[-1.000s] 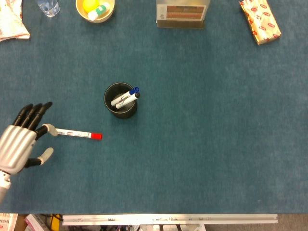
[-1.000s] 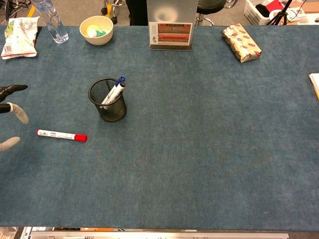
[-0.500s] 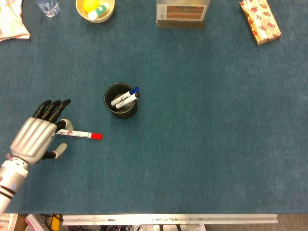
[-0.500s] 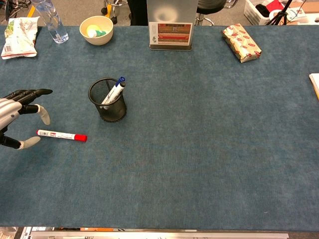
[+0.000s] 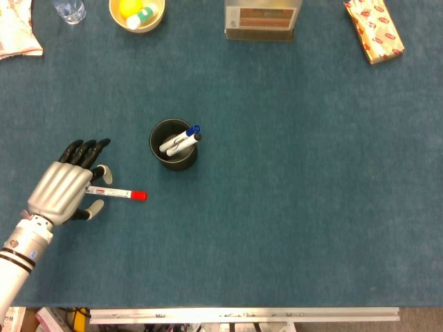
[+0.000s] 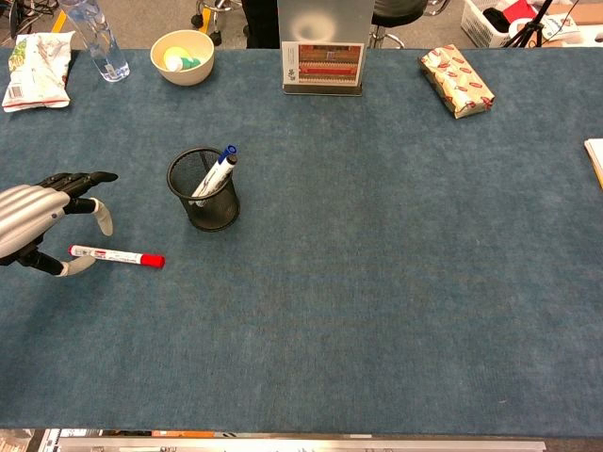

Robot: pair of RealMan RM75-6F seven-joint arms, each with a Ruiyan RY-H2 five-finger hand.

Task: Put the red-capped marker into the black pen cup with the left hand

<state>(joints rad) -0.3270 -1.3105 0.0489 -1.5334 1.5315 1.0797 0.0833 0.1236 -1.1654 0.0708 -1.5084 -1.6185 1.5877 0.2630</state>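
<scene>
The table [image 5: 311, 207] is covered in plain dark blue felt. The marker [image 5: 116, 193] is white with a red cap. The pen cup [image 6: 203, 201] is black mesh and holds white pens [image 6: 215, 174], one with a blue cap. The left hand [image 5: 64, 189] is silver with black fingers [image 5: 84, 151]. A cream bowl [image 6: 182, 56] holds something yellow and green. A packet [image 6: 456, 80] is beige with a red pattern.

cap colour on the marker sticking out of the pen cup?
Blue, on the marker in the black pen cup; clearest in the chest view.
</scene>
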